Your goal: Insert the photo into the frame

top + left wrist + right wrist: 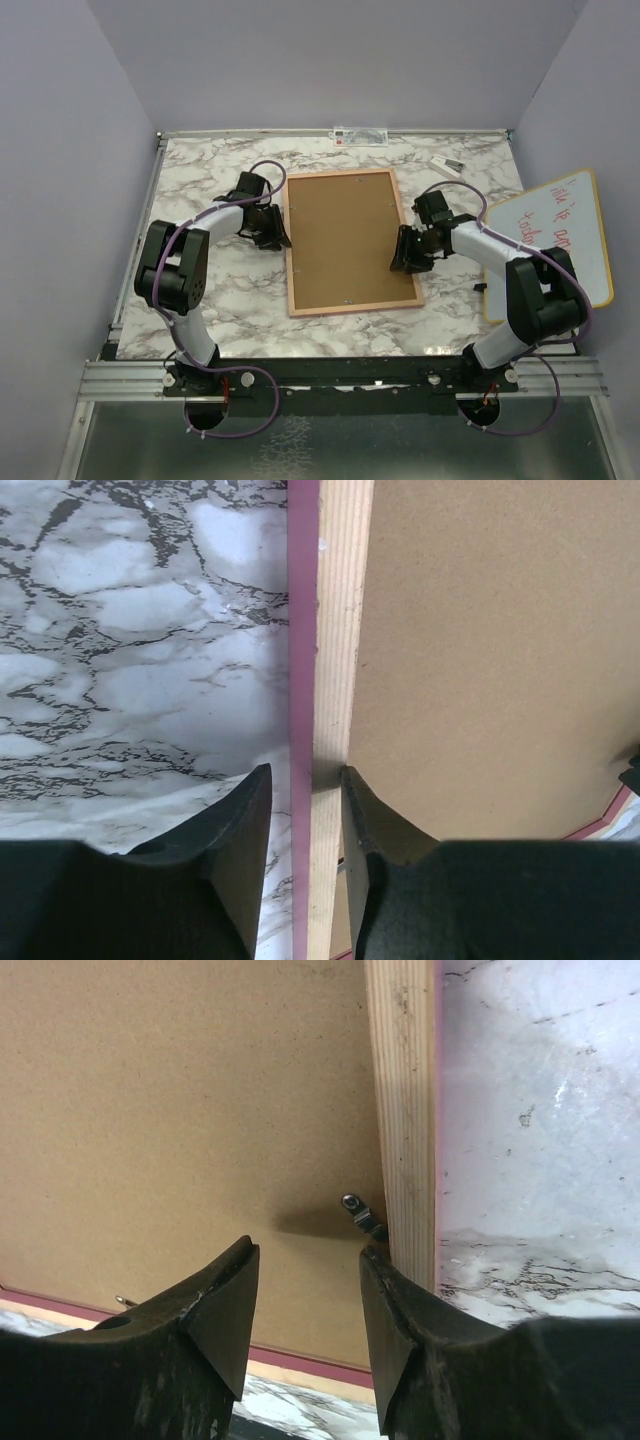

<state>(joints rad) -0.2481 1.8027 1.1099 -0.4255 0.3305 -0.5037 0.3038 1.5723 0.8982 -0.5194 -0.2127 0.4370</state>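
Straddling the wood rim of the frame [335, 630], the left gripper [305, 775] stands narrowly parted, not visibly clamped. The right gripper [307, 1248] gapes empty over the brown backing board [180, 1090], a metal clip [362, 1215] just ahead of its outer finger. Only the overhead view shows the whiteboard [560, 240] beyond it, its red writing unreadable. Whether the photo lies under the board cannot be told.

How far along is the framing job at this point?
Looks done: the frame lies face down on the marble table with the brown backing board seated in it. No photo shows, so it is presumably underneath. In hand: the left gripper straddles the frame's left rim, and the right gripper hangs open beside a metal clip. Left: probably fastening the backing and turning the frame over.
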